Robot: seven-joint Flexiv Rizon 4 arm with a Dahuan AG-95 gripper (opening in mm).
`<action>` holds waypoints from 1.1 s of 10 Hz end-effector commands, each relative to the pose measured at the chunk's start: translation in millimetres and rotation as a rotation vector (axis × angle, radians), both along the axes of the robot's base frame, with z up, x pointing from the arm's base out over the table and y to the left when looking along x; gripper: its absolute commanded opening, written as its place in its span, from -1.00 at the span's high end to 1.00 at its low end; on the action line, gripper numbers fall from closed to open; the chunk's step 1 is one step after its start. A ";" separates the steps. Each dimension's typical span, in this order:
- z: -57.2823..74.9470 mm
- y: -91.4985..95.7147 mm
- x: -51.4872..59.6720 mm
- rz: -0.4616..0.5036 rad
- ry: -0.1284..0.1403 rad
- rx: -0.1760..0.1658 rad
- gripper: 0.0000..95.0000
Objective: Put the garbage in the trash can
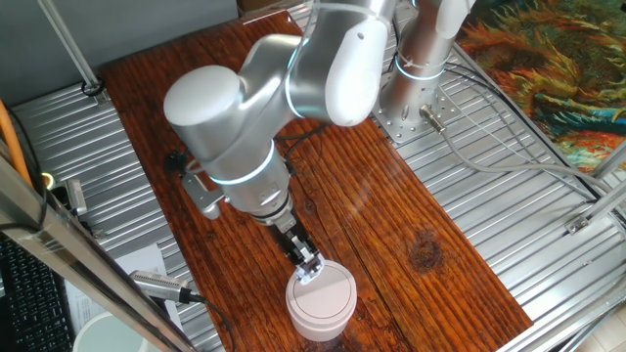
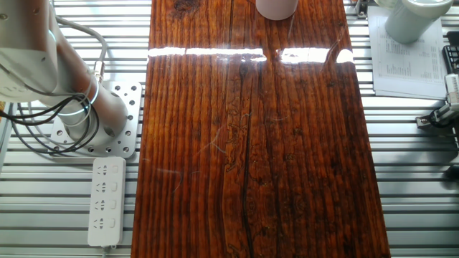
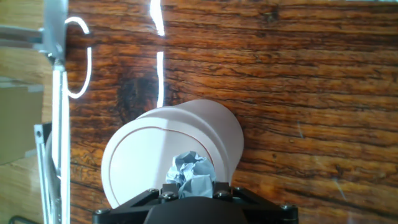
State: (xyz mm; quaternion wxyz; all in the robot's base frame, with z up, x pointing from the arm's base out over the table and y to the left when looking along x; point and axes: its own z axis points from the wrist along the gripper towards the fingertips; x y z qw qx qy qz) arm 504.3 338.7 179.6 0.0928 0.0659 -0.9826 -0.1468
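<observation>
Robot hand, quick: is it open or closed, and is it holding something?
Tool: closed on the crumpled paper wad, holding it over the trash can's lid.

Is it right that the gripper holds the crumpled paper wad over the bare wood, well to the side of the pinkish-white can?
Not quite. The gripper does hold the crumpled paper wad, but directly above the lid of the pinkish-white can, not over bare wood. The hand view shows it; one fixed view agrees.
</observation>
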 end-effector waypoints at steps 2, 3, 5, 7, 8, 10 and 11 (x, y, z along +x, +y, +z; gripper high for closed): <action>-5.1 0.9 -0.7 0.014 -0.013 0.024 1.00; -5.9 2.5 -1.1 0.016 -0.013 0.026 1.00; -8.3 6.6 -2.7 0.008 -0.006 0.023 1.00; -11.8 12.1 -5.4 0.000 -0.004 0.024 1.00; -12.9 13.2 -6.3 -0.001 -0.005 0.023 1.00; -14.7 13.6 -6.7 -0.001 -0.006 0.023 1.00; -15.2 13.5 -6.7 0.001 -0.007 0.023 1.00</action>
